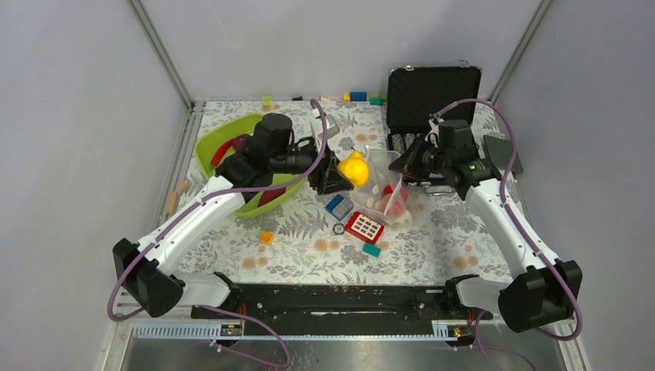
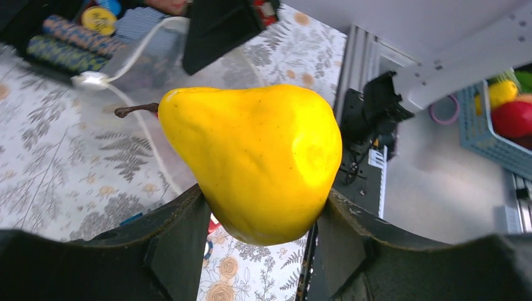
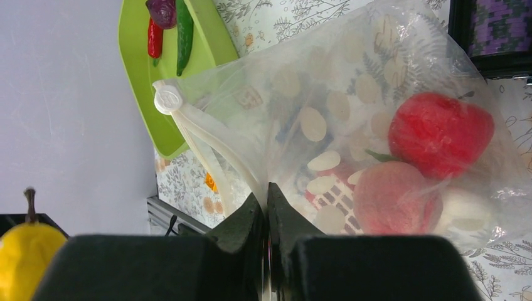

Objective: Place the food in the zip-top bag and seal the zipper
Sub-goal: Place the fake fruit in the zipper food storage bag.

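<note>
My left gripper (image 1: 340, 178) (image 2: 263, 195) is shut on a yellow pear (image 1: 354, 168) (image 2: 251, 163) with a brown stem, held in the air just left of the zip-top bag (image 1: 386, 193). The clear bag (image 3: 351, 81) with white dots holds a red apple (image 3: 439, 132) and a pink peach (image 3: 392, 200). My right gripper (image 1: 402, 165) (image 3: 268, 194) is shut on the bag's mouth edge and lifts it. The whitish zipper (image 3: 207, 135) forks apart, so the mouth stands open. A red chili (image 3: 154, 37), a green chili (image 3: 182, 34) and a purple piece (image 3: 163, 9) lie in the lime-green tub (image 1: 224, 143).
An open black case (image 1: 432, 89) with poker chips stands at the back right, behind the right gripper. Loose blocks lie in front of the bag: red (image 1: 364, 226), blue (image 1: 337, 205), teal (image 1: 371, 250), orange (image 1: 266, 237). More blocks (image 1: 358, 96) line the back wall.
</note>
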{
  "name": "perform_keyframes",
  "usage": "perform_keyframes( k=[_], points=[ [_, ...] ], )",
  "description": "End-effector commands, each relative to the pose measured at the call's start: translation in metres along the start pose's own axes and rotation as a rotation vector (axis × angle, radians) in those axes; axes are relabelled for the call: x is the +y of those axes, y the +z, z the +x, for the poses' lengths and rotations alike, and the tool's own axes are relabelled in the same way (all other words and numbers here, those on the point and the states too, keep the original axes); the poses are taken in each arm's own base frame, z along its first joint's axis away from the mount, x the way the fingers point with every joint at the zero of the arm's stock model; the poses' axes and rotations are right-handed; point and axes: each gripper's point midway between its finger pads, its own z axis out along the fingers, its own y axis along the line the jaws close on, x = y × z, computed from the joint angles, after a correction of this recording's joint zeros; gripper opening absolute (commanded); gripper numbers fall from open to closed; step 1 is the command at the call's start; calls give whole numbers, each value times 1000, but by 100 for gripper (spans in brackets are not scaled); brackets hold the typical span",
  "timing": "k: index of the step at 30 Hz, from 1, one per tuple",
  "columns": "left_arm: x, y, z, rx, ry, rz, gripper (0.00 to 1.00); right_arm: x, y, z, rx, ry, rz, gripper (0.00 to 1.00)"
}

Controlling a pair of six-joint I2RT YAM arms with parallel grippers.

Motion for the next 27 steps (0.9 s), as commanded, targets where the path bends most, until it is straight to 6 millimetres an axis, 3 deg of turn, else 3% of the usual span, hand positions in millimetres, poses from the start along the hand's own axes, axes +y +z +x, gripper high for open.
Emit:
perform_keyframes(
  k=[1, 5, 9, 12, 13, 14, 22, 27],
  points=[
    [-36, 2, 0, -5, 130, 205, 29, 27, -11, -8, -27, -42, -99, 9],
    [-38, 23, 11, 51, 16, 269, 30, 29, -13, -9, -39, -33, -109, 9],
    [-11, 48, 21, 112, -110, 180, 23, 29, -15, -15, -92, 50, -104, 8],
    [25, 60, 23, 132, -197, -15, 21, 22, -20, -24, -204, 107, -56, 0],
    [34, 62, 23, 143, -225, -68, 19, 27, -33, -28, -261, 104, -62, 0],
    [38, 63, 24, 158, -238, -89, 18, 19, -26, -28, -273, 118, -25, 0],
    [47, 72, 23, 215, -302, -122, 17, 10, -35, -29, -397, 166, -16, 0],
    [40, 78, 19, 231, -315, -80, 19, 8, -37, -31, -438, 169, -20, 0]
  ],
)
